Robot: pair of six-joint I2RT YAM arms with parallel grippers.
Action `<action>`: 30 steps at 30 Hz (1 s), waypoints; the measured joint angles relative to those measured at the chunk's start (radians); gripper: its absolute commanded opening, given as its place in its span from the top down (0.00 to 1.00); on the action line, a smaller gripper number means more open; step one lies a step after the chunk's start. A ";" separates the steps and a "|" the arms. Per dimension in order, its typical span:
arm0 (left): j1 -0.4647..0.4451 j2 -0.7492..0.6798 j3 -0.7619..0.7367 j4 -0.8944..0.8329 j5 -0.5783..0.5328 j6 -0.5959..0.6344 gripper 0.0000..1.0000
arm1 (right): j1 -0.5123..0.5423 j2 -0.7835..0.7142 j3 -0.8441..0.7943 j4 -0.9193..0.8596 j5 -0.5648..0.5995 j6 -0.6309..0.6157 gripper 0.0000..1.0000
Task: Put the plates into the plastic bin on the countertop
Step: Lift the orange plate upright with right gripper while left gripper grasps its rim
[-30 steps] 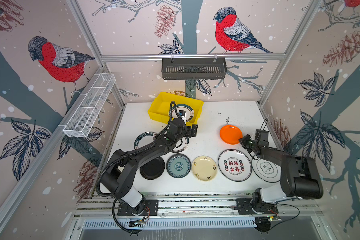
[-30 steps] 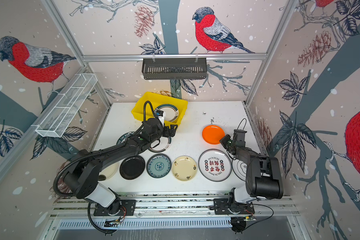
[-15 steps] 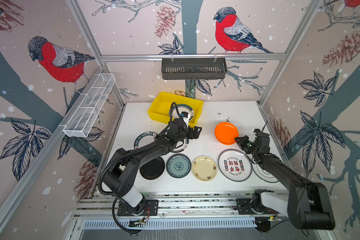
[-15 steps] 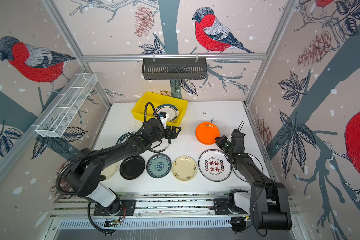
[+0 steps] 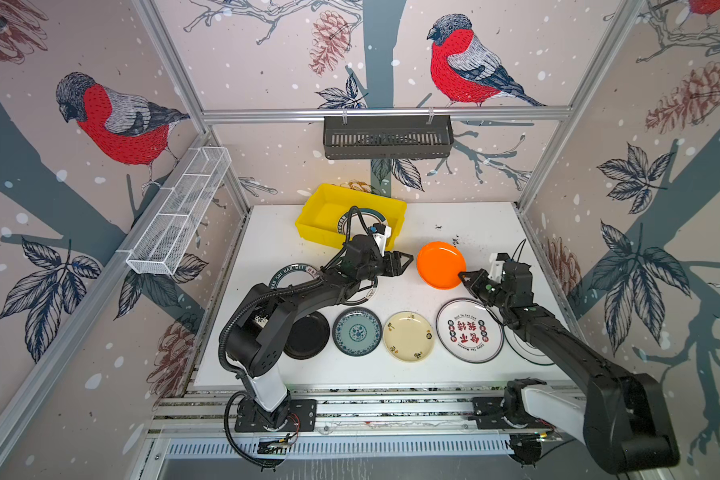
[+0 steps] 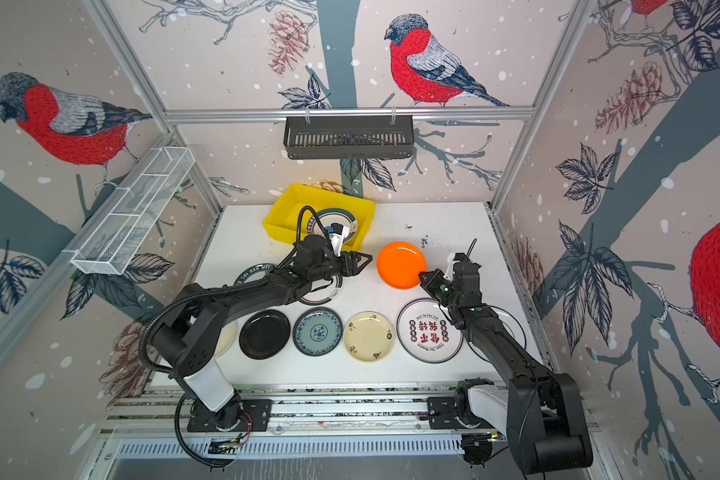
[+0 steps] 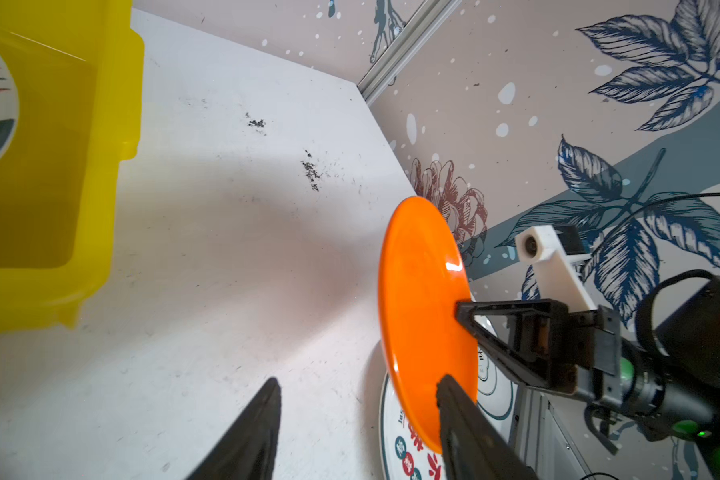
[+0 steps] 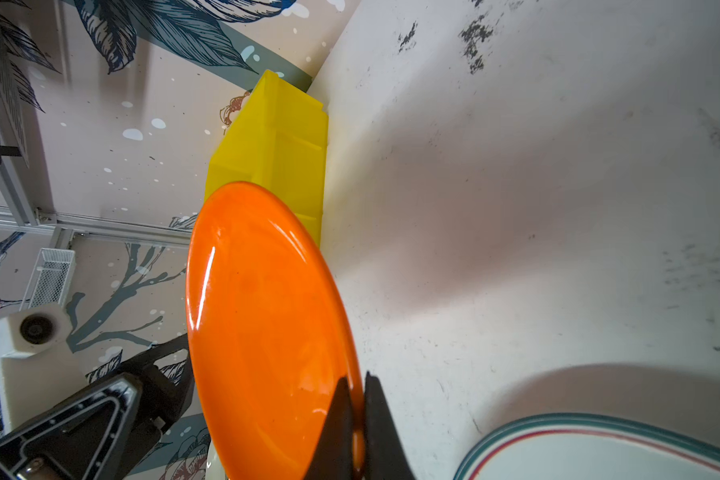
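Observation:
My right gripper is shut on the rim of an orange plate and holds it tilted above the countertop. My left gripper stands open just left of that plate; its jaws close on nothing. The yellow plastic bin sits at the back and holds a white plate with a dark rim. Black, blue-patterned, cream floral and red-character plates lie in a front row.
Two lettered-rim plates lie partly under my left arm, and a white ringed plate lies under my right arm. A dark slotted basket hangs on the back wall. A white wire mesh tray hangs on the left wall.
My right gripper has lifted the orange plate off the countertop and carried it left, toward my left gripper. The left gripper's jaws have narrowed and its tip has come close to the plate.

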 measured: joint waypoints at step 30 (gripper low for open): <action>-0.007 0.074 0.000 0.101 0.079 -0.125 0.76 | 0.091 0.002 0.008 0.086 -0.005 -0.012 0.96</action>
